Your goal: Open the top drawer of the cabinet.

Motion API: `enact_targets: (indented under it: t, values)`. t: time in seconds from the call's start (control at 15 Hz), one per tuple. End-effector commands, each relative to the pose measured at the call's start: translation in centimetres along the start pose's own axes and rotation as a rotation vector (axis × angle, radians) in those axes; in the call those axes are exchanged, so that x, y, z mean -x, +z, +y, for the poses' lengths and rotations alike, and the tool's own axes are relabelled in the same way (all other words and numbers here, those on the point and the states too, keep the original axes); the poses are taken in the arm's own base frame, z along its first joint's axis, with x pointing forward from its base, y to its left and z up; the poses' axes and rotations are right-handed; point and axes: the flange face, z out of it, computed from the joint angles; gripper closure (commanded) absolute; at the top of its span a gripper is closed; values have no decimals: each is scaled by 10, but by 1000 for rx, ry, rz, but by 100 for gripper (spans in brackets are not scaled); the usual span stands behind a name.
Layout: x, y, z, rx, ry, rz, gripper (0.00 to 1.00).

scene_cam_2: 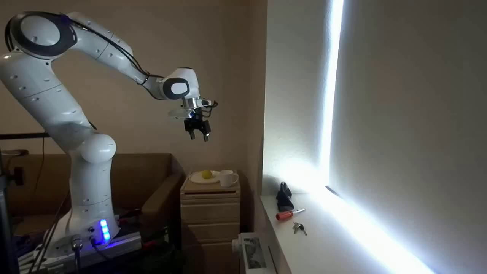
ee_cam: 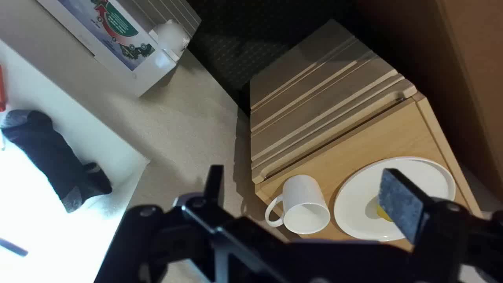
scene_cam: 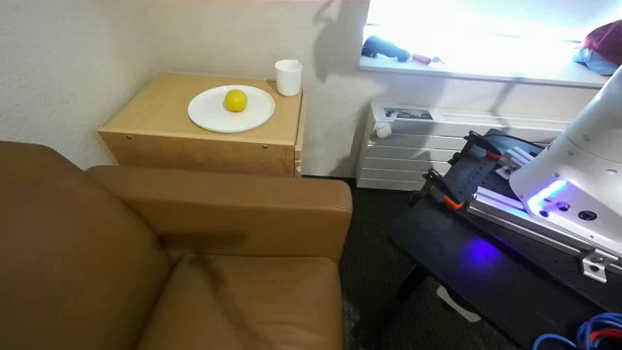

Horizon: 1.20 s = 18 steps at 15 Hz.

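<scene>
Cabinet (scene_cam: 194, 155) of light tan wood, placed near pale wall (scene_cam: 218, 39), beside armrest (scene_cam: 233, 199) of brown sofa (scene_cam: 252, 296). Top drawer (ee_cam: 332, 131): uppermost in cabinet front, close against cabinet body, with narrow dark gap along upper lip. Counter (scene_cam: 155, 107): flat cabinet top. Carries round white plate (scene_cam: 209, 114), with yellow ball-shaped object (scene_cam: 235, 100) resting on it near centre. Carries also white mug (scene_cam: 288, 80), upright, just beside plate and near front edge, handle (ee_cam: 268, 212) turned away from plate. Hand (scene_cam_2: 199, 137): suspended well above counter level in an exterior view, at end of white robot arm (scene_cam_2: 53, 99); fingers (ee_cam: 399, 206) spread apart, directed downward. Room side: white ribbed radiator (scene_cam: 413, 160) below windowsill (scene_cam_2: 319, 243), apart from cabinet. Placed on windowsill: red-handled screwdriver (scene_cam_2: 287, 215), small keys (scene_cam_2: 296, 227), dark object (ee_cam: 55, 153) of uncertain identity. Strong white glare (scene_cam_2: 357, 224) along rear of windowsill. Dark carpet (scene_cam: 374, 218) between sofa and radiator. Blue light (scene_cam_2: 104, 230) showing at arm base.
</scene>
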Motion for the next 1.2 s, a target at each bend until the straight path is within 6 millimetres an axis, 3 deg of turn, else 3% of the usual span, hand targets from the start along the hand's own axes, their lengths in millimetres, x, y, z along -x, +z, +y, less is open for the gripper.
enact_targets:
  t: [0.0, 0.4, 0.47, 0.53, 0.6, 0.8, 0.93, 1.13]
  values:
    - [0, -1, 0, 0, 0, -1, 0]
    - [0, -1, 0, 0, 0, -1, 0]
    - [4, 13, 18, -18, 98, -25, 0]
    - [10, 34, 25, -62, 135, -93, 0]
    - [19, 68, 28, -125, 105, -113, 0]
    - [46, 131, 15, -268, 150, -210, 0]
    - [62, 176, -2, -373, 179, -285, 0]
    - [72, 239, -46, -458, 332, -415, 0]
